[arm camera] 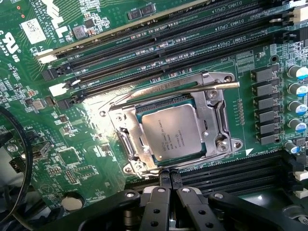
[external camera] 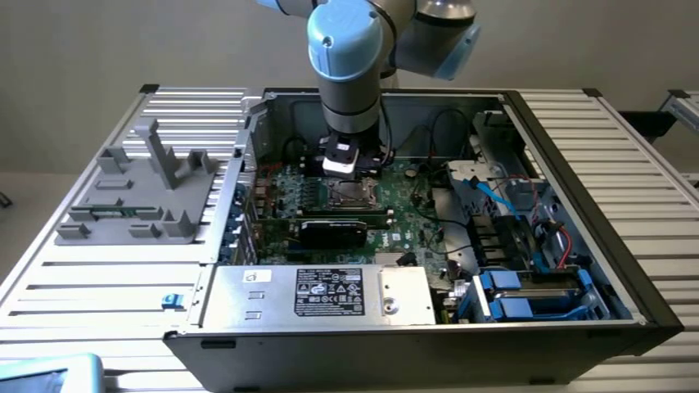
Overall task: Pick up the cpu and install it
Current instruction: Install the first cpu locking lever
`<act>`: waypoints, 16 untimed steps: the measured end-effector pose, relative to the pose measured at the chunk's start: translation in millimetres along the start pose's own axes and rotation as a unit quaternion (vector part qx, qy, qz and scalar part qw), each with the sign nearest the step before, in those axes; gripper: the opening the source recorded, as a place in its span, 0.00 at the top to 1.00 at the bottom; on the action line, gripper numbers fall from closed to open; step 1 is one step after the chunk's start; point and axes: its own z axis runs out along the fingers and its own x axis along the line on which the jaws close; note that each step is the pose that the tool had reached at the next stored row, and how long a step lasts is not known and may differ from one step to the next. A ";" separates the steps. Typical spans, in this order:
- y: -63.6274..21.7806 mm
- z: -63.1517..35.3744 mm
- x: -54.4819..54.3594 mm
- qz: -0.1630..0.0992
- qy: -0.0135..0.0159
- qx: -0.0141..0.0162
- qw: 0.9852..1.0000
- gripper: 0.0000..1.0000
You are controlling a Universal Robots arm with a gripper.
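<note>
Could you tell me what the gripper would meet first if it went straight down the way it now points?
Most likely the cpu lying in the motherboard socket; the shut gripper hangs just above it, though the exact depth is unclear.

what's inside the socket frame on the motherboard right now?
The cpu sits inside the socket frame, metal top with printed text facing up. The contacts under it are covered. The shut gripper holds nothing.

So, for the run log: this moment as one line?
cpu: seated in socket | gripper: jaws shut, empty, above cpu | socket frame: open
</note>
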 end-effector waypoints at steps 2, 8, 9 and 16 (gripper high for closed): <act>0.0 0.1 0.0 0.000 0.000 0.000 1.000 0.88; 0.1 0.3 0.0 0.000 0.000 0.000 1.000 0.88; 0.1 0.3 0.0 0.000 0.000 0.000 1.000 0.88; 0.0 0.6 0.8 0.000 0.000 0.001 1.000 0.88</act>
